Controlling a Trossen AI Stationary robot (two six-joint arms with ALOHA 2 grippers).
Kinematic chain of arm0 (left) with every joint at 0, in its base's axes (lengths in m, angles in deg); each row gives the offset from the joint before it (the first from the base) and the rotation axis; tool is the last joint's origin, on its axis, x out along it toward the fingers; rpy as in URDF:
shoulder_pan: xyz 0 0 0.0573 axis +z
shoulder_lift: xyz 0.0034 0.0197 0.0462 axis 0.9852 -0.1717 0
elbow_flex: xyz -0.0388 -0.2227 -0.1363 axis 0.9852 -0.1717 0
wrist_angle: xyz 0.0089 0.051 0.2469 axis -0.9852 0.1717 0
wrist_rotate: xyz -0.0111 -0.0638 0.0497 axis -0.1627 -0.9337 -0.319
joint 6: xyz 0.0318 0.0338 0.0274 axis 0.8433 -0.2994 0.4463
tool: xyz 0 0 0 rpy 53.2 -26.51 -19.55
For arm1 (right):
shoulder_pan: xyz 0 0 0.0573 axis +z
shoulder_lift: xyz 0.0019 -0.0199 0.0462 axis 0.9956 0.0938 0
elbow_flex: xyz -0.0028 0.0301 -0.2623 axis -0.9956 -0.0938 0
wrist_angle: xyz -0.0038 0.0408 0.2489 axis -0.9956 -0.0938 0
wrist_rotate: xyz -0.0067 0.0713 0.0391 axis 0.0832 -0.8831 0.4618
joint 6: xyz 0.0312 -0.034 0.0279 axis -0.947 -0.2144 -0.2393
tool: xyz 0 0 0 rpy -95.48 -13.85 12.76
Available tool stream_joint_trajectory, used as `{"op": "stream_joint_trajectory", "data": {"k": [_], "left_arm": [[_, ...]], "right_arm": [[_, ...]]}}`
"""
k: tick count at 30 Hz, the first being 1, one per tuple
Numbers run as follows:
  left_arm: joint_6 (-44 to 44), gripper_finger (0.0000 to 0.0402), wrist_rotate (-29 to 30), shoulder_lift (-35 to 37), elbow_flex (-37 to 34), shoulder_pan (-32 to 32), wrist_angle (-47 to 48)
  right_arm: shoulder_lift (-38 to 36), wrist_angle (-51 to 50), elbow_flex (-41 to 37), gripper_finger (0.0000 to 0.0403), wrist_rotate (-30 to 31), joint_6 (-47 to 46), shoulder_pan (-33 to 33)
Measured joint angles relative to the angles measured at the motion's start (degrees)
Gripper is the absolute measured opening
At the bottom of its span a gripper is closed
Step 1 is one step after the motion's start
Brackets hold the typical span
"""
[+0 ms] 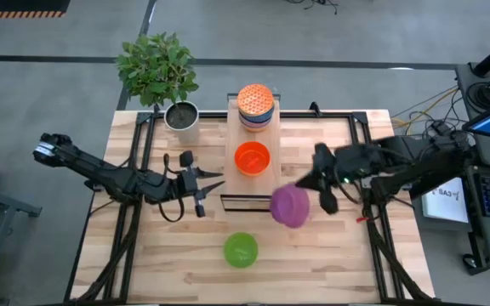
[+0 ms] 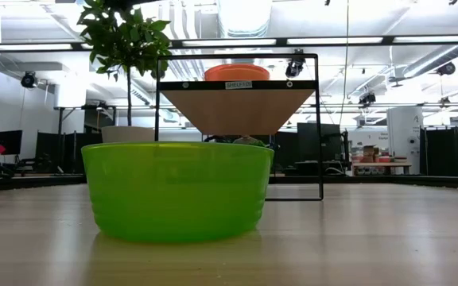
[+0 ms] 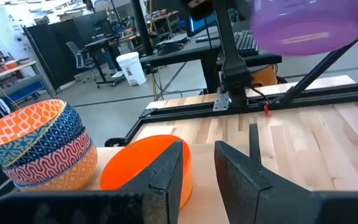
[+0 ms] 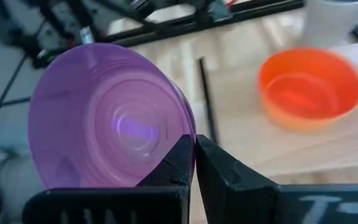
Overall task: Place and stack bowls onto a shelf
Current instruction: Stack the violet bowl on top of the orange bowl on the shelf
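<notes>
A purple bowl (image 1: 290,206) hangs above the table just right of the shelf's near end, with my right gripper (image 4: 194,142) shut on it. The pale wood shelf (image 1: 266,183) carries an orange bowl (image 1: 252,157) at its middle. A stack of patterned bowls (image 1: 255,106) stands at the shelf's far end. A green bowl (image 1: 241,250) rests on its base on the table nearer the front. My left gripper (image 3: 201,152) stands open left of the shelf, pointing toward the orange bowl (image 3: 142,165), with nothing between its fingers. My right gripper pinches the purple bowl's rim (image 4: 182,124) between its two fingers, one on each side of the wall. The fingers come from the table's right side, slanting down. The bowl is lifted clear of table and shelf, tipped onto its side.
A potted plant in a white pot (image 1: 182,119) stands on the table just left of the shelf's far end. Dark frame rails (image 1: 143,144) run along both sides of the tabletop. In the low view the green bowl (image 2: 177,191) fills the foreground before the raised shelf (image 2: 237,107).
</notes>
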Motion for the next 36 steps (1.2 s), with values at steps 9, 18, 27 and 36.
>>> {"op": "stream_joint_trajectory", "data": {"k": [9, 18, 27, 36], "left_arm": [[0.09, 0.0075, 0.02, 0.04, 1.27, 0.0, 0.22], [0.63, 0.0075, 0.1, 2.11, 1.47, -0.07, 0.55], [-1.57, 0.0075, 0.13, 6.19, 1.47, -0.26, 5.5], [-2.03, 0.0075, 0.11, 6.49, 1.47, -0.31, 6.4]], "right_arm": [[12.17, -7.71, 12.88, 0.0008, -0.85, 0.12, -13.87], [23.68, -9.08, 20.02, 0.0008, -11.32, 1.38, -28.09], [31.95, -10.94, 24.34, 0.0008, -18.78, 4.55, -34.65], [34.17, -12.51, 24.75, 0.0008, -19.85, 6.33, -34.8]]}}
